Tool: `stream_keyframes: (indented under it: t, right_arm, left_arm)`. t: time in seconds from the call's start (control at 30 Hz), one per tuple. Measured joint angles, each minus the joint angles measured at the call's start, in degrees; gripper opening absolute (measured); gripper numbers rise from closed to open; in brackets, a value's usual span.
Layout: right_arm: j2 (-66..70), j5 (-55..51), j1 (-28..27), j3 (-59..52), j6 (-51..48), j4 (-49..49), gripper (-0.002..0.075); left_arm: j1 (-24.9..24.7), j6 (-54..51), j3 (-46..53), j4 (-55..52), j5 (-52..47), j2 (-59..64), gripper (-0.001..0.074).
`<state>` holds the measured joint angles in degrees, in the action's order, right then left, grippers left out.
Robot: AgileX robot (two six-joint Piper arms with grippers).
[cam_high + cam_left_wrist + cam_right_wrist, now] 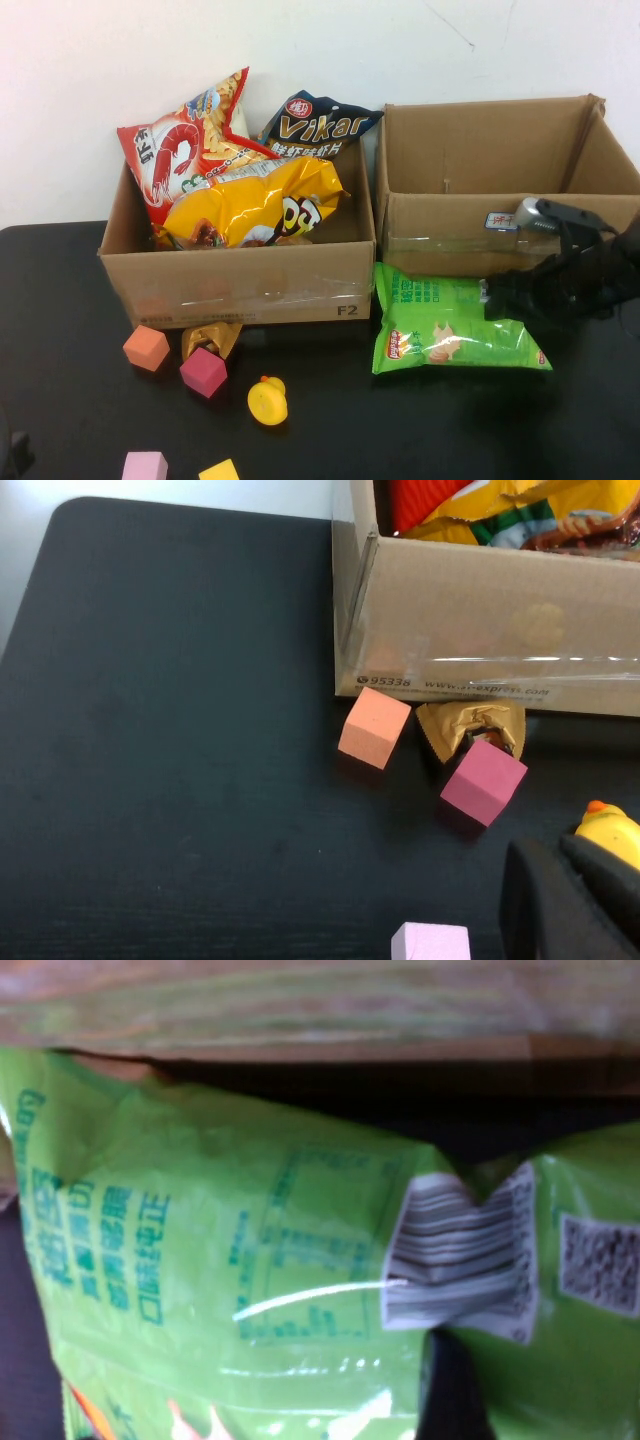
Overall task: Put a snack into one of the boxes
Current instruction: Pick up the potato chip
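Two cardboard boxes (240, 275) (500, 215) stand on the black worktop (80, 300); the left holds three snack bags. The right hand (505, 298) clamps a fourth, green snack bag (445, 335). The left hand (570, 905), high at the near-left, cannot be read.

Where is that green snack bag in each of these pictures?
High view: green snack bag lies on the table before the empty box, under the right gripper.
Left wrist view: not in it; left gripper hangs over toys.
Right wrist view: fills the picture.
Shared landmark: the box's cardboard wall.
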<state>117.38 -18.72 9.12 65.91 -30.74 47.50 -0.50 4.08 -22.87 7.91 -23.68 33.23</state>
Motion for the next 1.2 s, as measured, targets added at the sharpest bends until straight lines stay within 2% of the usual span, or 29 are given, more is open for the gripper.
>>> stream_keyframes:
  t: [0.13, 0.23, 0.3, 0.4, 0.5, 0.77, 1.2]
  right_arm:
    - [2.33, 0.00, 0.00, 0.38, -0.30, 3.38, 0.0413]
    - [3.48, -0.52, 0.00, 0.52, -0.45, 5.13, 0.0384]
    - [3.61, -1.45, 0.00, 0.56, -0.57, 5.77, 0.0311]
    - [3.50, -3.15, -0.10, 0.79, -0.57, 6.14, 0.0125]
    - [3.40, -4.57, -0.10, 1.00, -0.57, 6.35, 0.0057]
    - [0.83, -9.69, -0.20, 0.76, -0.57, 4.36, 0.0020]
    - [-16.41, -18.92, -0.20, 0.41, -0.57, 0.37, 0.0011]
  left_arm:
    - [0.00, 0.00, 0.00, 0.00, -0.04, 0.00, -0.0001]
    - [0.00, -0.03, 0.00, 0.00, -0.14, 0.00, -0.0001]
    - [0.00, -0.16, 0.00, 0.00, -0.14, 0.00, -0.0001]
    - [0.00, -0.16, 0.00, 0.00, -0.14, 0.00, -0.0001]
    - [0.00, -0.16, 0.00, 0.00, -0.14, 0.00, -0.0001]
    - [0.00, -0.16, 0.00, 0.00, -0.14, 0.00, -0.0001]
    - [0.00, -0.19, 0.00, 0.00, -0.14, 0.00, -0.0001]
